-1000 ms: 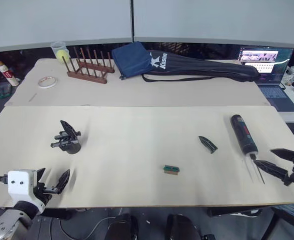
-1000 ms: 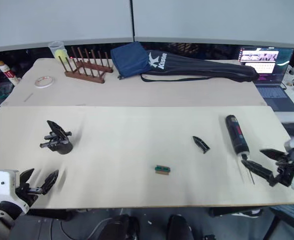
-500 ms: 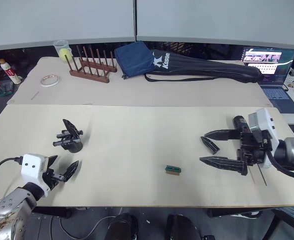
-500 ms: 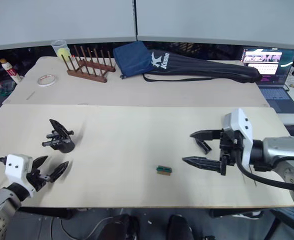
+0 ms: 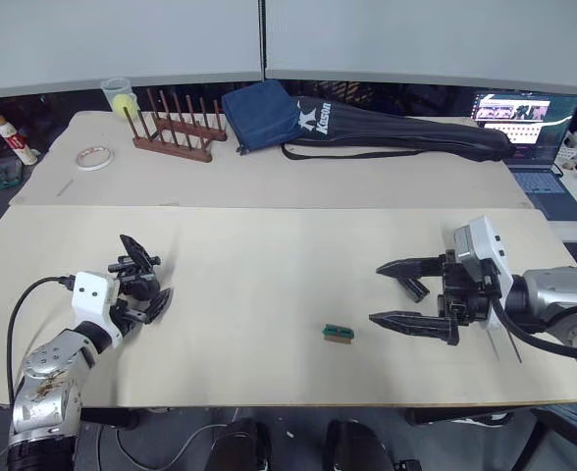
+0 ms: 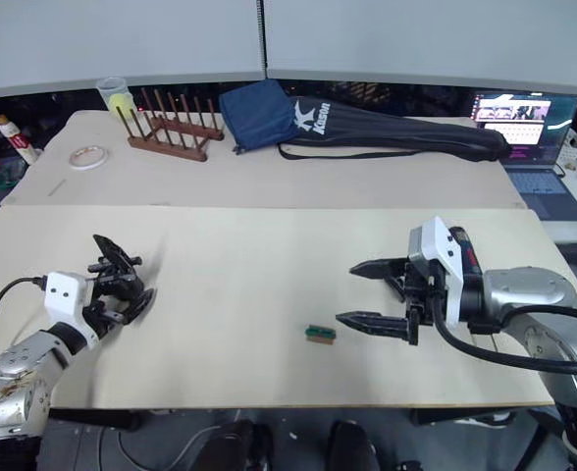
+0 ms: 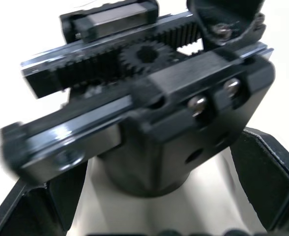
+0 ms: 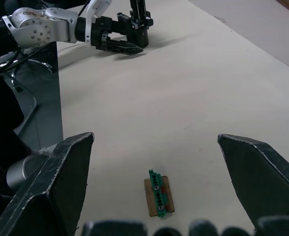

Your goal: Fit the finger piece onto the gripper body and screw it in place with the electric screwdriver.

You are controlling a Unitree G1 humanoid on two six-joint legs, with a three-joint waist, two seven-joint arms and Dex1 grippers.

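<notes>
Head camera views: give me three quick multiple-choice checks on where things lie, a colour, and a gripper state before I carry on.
1. Where does the gripper body stand?
A. on the near table, between the left gripper's fingers
B. on the far table beside the wooden rack
C. on the laptop

2. What colour is the small block near the front edge?
A. red
B. green
C. white

3. How does the right gripper stand?
A. shut on the electric screwdriver
B. shut on the finger piece
C. open, holding nothing

Answers: 1 A, the left wrist view shows the body between the left gripper's spread fingers. 2 B, green top on a brown base. 3 C, its fingers are spread wide, with the finger piece on the table by the upper finger and the electric screwdriver behind the wrist.
</notes>
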